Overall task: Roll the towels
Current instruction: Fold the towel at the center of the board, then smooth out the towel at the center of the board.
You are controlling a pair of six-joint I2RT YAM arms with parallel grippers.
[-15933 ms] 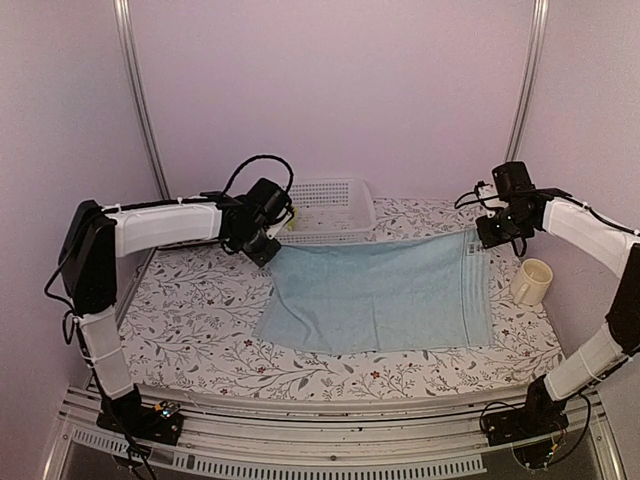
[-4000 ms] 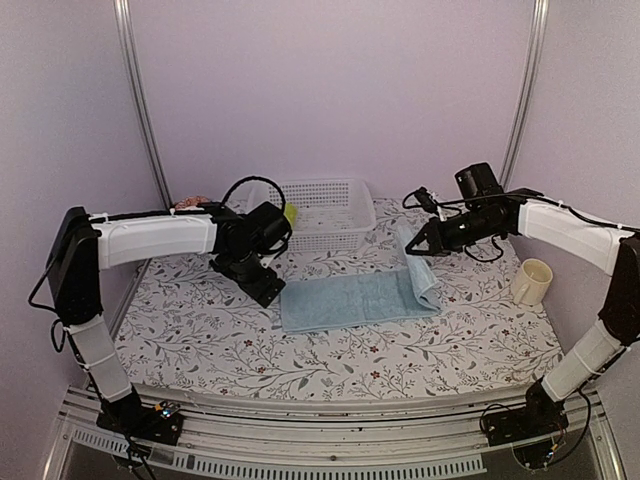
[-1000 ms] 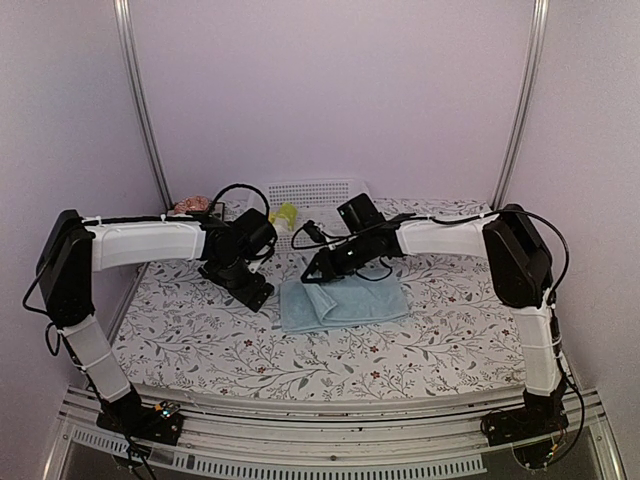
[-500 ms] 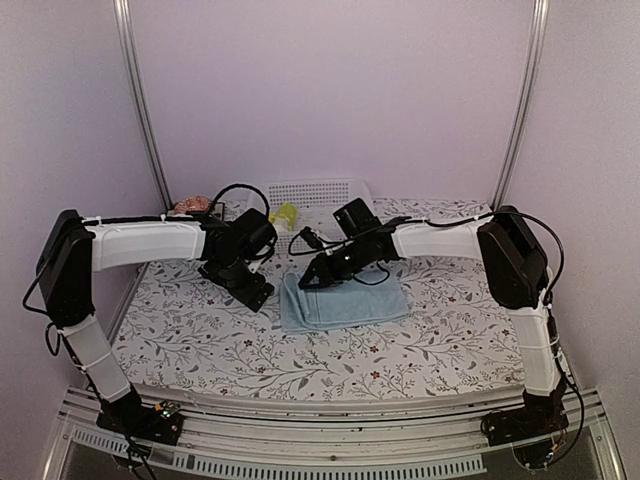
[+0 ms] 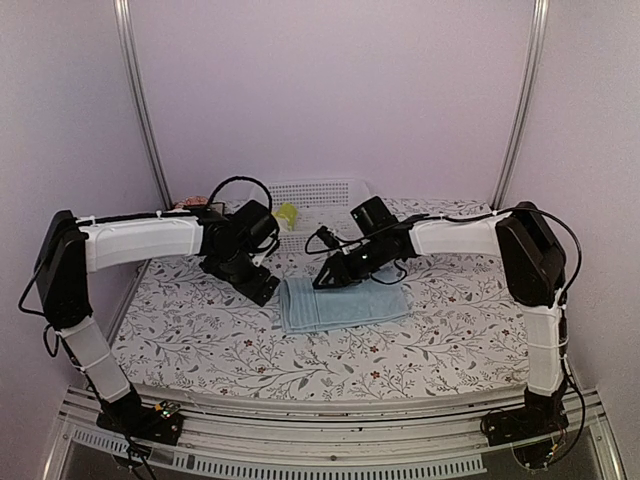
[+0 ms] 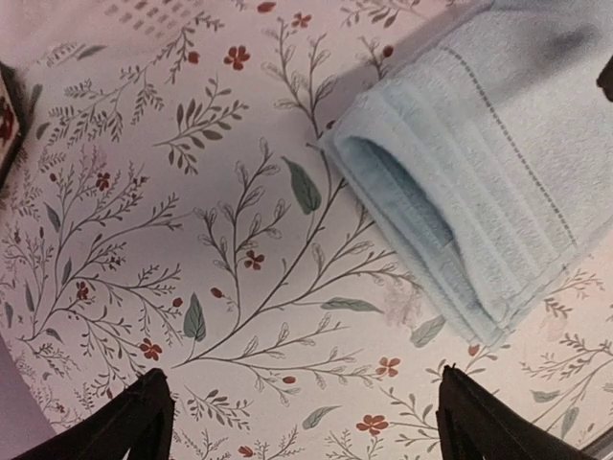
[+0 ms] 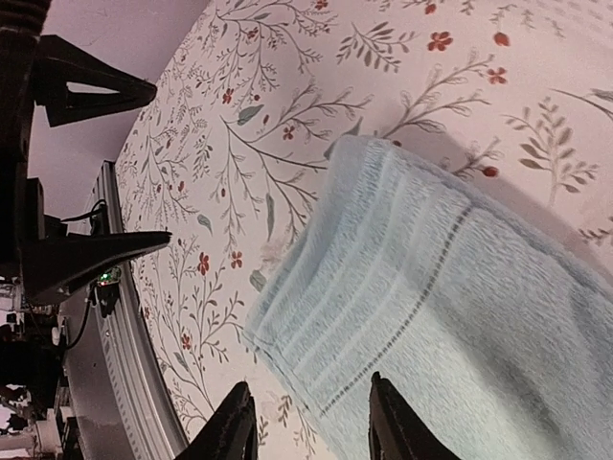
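We are looking at pale lilac walls [image 5: 330,90] closing in the back and both sides under soft, even light. A metal pole [image 5: 140,100] is rising in each rear corner. A white cloth [image 5: 200,330] printed with leafy sprigs and small red flowers is covering the table [image 5: 320,396], and a metal rail [image 5: 330,432] is running along its near edge.

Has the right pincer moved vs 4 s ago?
Yes: right pincer swung left, away from the right upright post toward the table's middle, now above the blue towel.
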